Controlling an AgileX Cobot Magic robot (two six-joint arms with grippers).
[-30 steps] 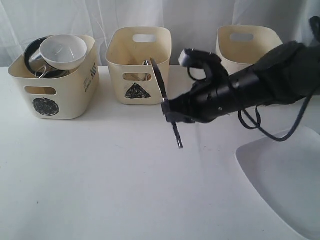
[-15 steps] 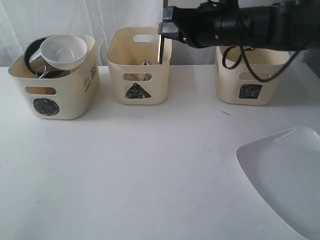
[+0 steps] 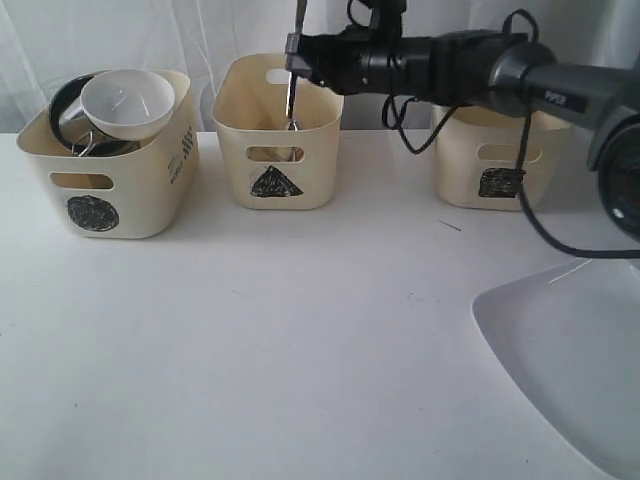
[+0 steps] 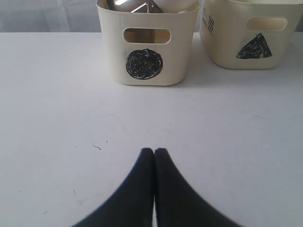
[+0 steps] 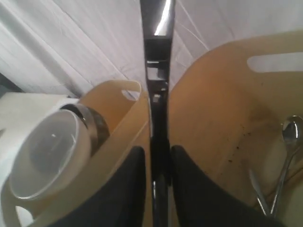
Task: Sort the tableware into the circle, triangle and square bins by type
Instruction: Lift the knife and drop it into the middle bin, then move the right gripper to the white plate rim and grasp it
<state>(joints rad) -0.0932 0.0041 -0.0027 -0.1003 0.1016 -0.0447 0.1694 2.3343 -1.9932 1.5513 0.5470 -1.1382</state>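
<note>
R pincer [image 3: 296, 52]: reaches across from the R side, still moving over the triangle bin [image 3: 277, 170]. A knife [image 3: 291, 100] hangs vertical between its fingers [image 5: 130, 189]. Wrist cam shows the fingers flanking the knife closely; can't tell if they're clamped or just letting go.
Knife: one end above the pincer, other end below it, dipping inside the bin mouth. Judged reason: held upright so it drops straight in w/o catching the rim.
Triangle bin contents: spoon [image 5: 288, 142] plus other thin cutlery lying directly below the pincer. Looks like the cutlery bin, hence the knife brought here.
Circle bin [image 3: 105, 185]: to the far side of the pincer from its arm. Holds a white bowl [image 3: 127, 103] stacked on steel ware [image 3: 70, 110]. Round vessels grouped there.
Square bin [image 3: 495, 160]: behind the R arm, on the arm side of the pincer. Contents not visible.
Plate [image 3: 570, 360]: on the table [image 3: 250, 340], well apart from the pincer, near the front edge. Not binned yet; prob. bound for the square bin.
L pincer [image 4: 154, 153]: fingertips pressed together, empty, hovering over bare table, facing the circle bin. Idle, kept clear of the R arm's path.
Step (judged): knife release into triangle bin.
Risk: knife may tip against the bin wall if let go high.
</note>
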